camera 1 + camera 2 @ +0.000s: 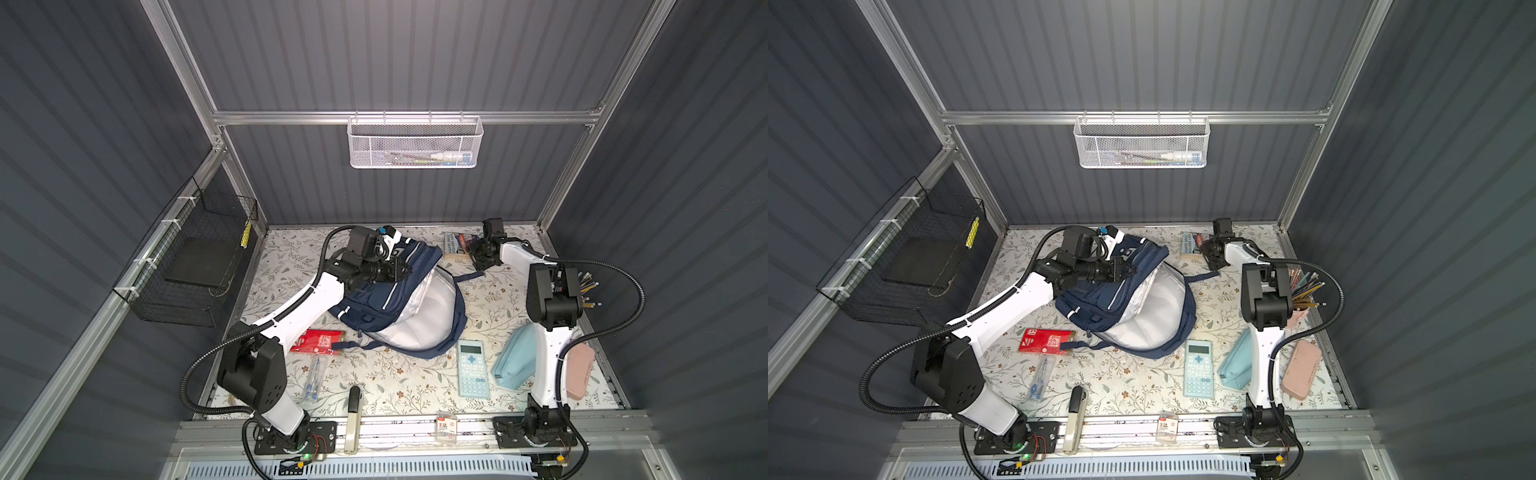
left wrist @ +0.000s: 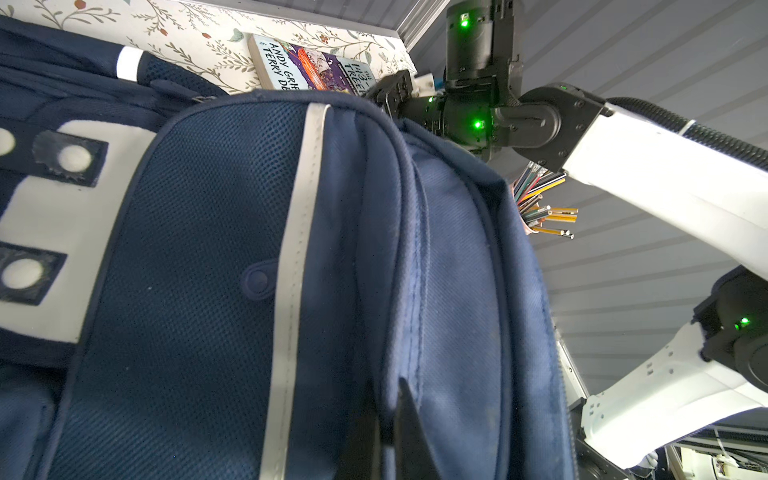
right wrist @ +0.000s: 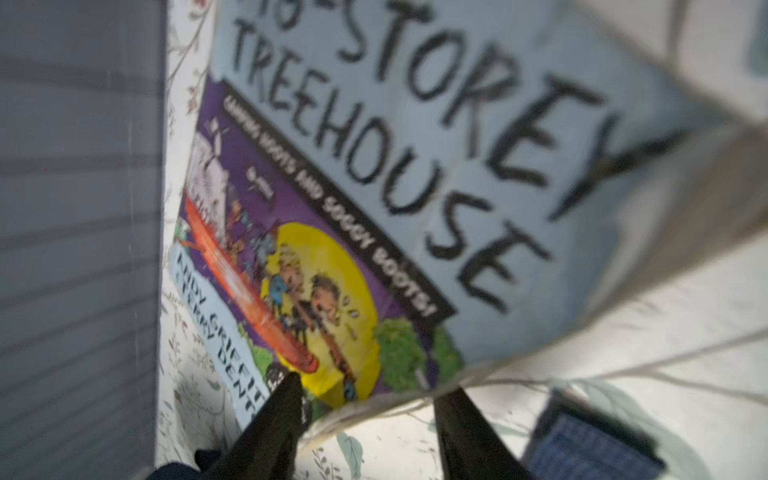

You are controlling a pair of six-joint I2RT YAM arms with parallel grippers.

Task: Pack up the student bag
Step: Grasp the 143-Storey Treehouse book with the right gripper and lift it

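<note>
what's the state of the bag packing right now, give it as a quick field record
student bag: main compartment open, pale lining showing
left hand: shut on the bag's front fabric, holding it up
right hand: astride an edge of the book, grip unclear
on table: calculator, blue pouch, pink case

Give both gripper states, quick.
Left gripper: shut on the bag.
Right gripper: astride the book; grip cannot be told.

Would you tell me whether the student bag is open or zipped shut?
Open: the student bag gapes, its pale lining showing in both top views.
</note>
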